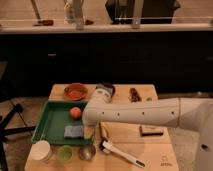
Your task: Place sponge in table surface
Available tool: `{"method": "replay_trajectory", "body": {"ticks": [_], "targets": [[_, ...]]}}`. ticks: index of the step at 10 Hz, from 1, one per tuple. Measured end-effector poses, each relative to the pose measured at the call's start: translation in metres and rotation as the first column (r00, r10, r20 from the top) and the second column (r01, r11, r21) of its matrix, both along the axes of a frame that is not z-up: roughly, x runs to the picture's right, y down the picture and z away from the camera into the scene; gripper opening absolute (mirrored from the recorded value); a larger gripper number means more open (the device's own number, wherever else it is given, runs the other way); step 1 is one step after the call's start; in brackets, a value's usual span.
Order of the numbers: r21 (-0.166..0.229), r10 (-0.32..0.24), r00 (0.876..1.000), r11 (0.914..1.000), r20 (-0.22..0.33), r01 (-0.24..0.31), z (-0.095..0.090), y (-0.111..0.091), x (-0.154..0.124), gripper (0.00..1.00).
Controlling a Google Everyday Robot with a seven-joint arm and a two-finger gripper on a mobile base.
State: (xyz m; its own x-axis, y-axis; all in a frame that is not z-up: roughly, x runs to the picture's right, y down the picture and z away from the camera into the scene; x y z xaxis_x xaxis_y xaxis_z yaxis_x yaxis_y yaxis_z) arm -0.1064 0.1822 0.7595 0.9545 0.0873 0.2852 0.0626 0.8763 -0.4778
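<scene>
One hand hangs over the right edge of the green tray.

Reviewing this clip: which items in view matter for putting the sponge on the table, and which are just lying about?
For the job: sponge, lying in the green tray; table; gripper, below the arm's bend, over the tray's right rim.

Lying about: round orange object in the tray; red bowl; white cup; green cup; metal cup; white-handled brush; brown block.
</scene>
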Motion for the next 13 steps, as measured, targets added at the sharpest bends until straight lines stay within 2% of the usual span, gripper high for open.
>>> {"method": "replay_trajectory", "body": {"ticks": [3,6,8,9,10,11,12,13], "targets": [[-0.001,-0.043,0.999,0.9991,-0.008,0.043,0.007,0.002,-0.021,0.8],[-0.026,-0.062,0.997,0.9978,-0.043,0.061,0.018,0.009,-0.033,0.8],[-0.043,-0.065,0.996,0.9971,-0.061,0.063,0.022,0.014,-0.038,0.71],[-0.051,-0.068,0.995,0.9966,-0.066,0.065,0.024,0.016,-0.04,0.59],[-0.058,-0.071,0.995,0.9961,-0.069,0.067,0.025,0.018,-0.04,0.52],[-0.064,-0.075,0.995,0.9955,-0.07,0.07,0.026,0.02,-0.042,0.49],[-0.071,-0.08,0.994,0.9946,-0.069,0.076,0.027,0.022,-0.044,0.52],[-0.079,-0.09,0.994,0.9933,-0.066,0.084,0.028,0.023,-0.047,0.62]]}}
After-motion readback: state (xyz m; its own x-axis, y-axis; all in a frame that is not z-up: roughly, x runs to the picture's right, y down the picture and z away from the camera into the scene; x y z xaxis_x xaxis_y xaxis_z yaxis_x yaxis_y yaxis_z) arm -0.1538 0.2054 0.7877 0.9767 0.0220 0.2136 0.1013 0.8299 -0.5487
